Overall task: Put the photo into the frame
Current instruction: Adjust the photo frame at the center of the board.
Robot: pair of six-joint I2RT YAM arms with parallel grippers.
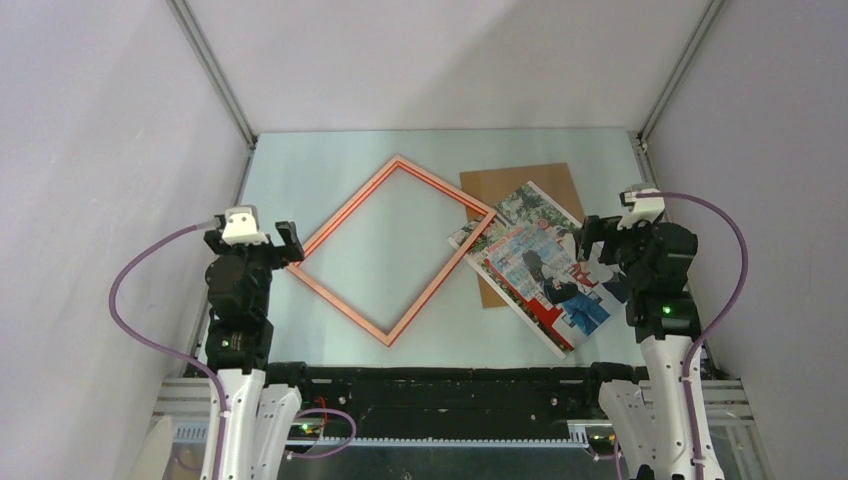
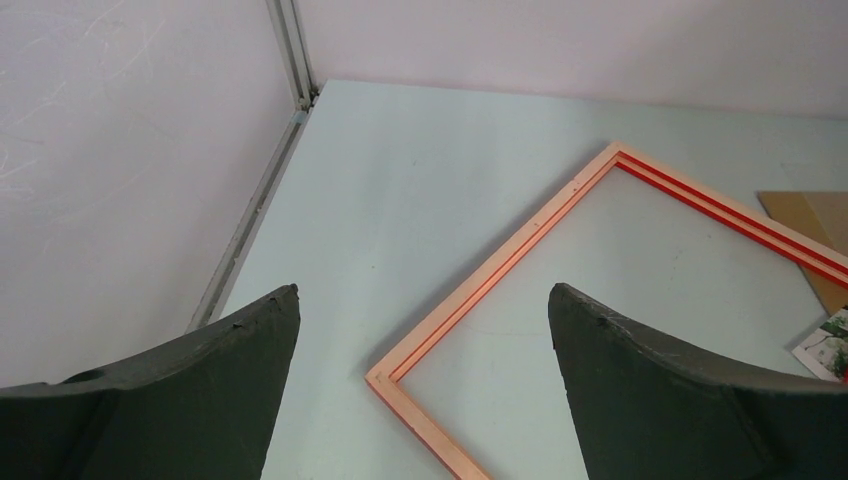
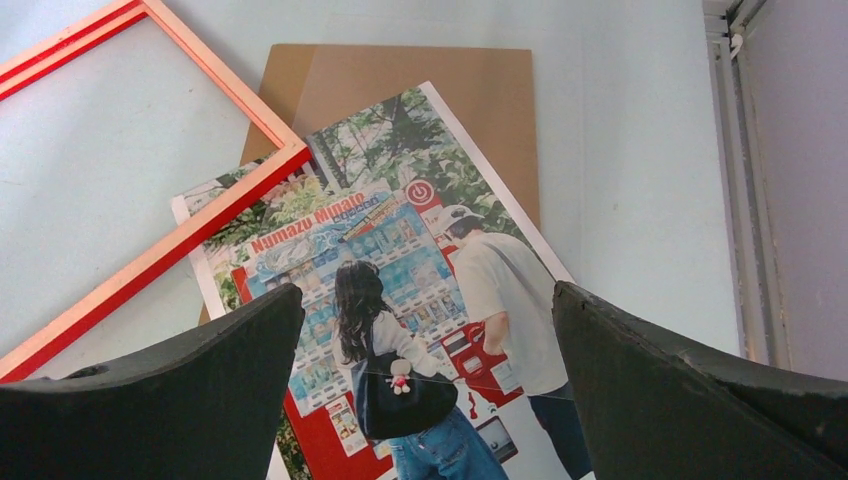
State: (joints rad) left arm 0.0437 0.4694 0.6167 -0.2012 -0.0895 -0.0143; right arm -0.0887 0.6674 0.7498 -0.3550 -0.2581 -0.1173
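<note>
The frame (image 1: 346, 212) lies flat as a diamond on the pale table, pale orange-pink side up with red inner edges. Its right corner rests on a corner of the photo (image 1: 535, 262), which lies picture-up at the right. My left gripper (image 1: 252, 243) hovers open above the frame's left corner; that corner of the frame (image 2: 500, 265) shows between the fingers (image 2: 200, 400), untouched. My right gripper (image 1: 637, 240) hangs open over the near right part of the photo (image 3: 400, 250). Nothing is between its fingers (image 3: 680, 400), and the frame's corner (image 3: 200, 225) lies to its left.
A brown backing board (image 1: 520, 180) lies under the far part of the photo, also seen as the brown board (image 3: 400, 75) in the right wrist view. White walls close in the left, back and right sides. A black rail (image 1: 440, 385) runs along the near edge.
</note>
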